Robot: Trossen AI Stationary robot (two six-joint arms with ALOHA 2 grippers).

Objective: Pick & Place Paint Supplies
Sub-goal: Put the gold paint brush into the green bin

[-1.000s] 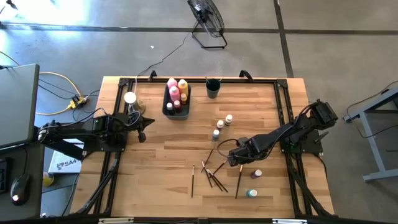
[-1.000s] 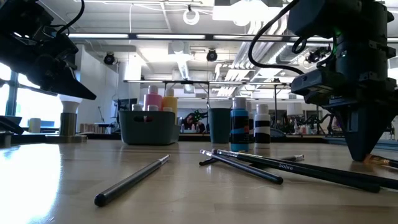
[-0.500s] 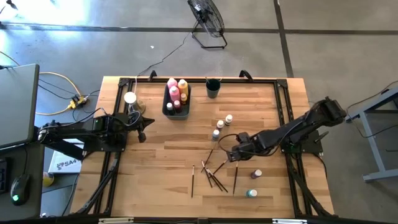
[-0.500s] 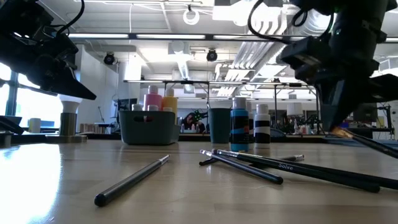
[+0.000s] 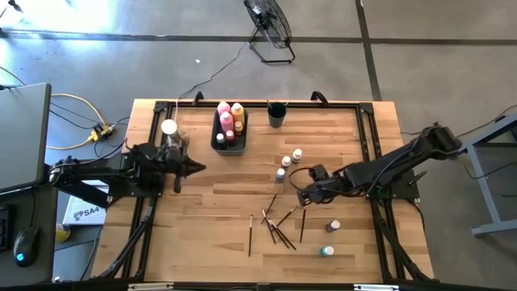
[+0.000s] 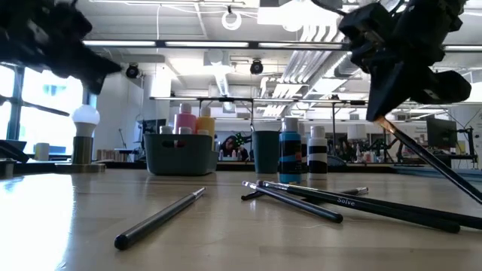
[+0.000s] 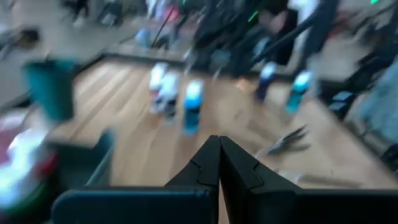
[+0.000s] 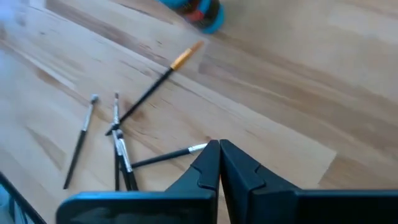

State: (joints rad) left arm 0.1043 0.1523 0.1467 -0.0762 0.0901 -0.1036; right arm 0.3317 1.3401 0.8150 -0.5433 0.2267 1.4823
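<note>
The task is partly done: the pink and yellow bottles stand in the bin [image 5: 229,132], while small bottles [image 5: 287,162] and brushes [image 5: 275,226] lie loose on the surface [image 5: 218,210]. The right tool [image 5: 305,196] is closed on a brush [image 5: 303,224], which has risen and now hangs tilted. The left tool [image 5: 199,167], closed and empty, has risen since a second ago.

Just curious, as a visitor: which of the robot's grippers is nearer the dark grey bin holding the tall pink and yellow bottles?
The left gripper: it sits just beside the dark grey bin. The right gripper is far off, among the scattered paintbrushes.
</note>
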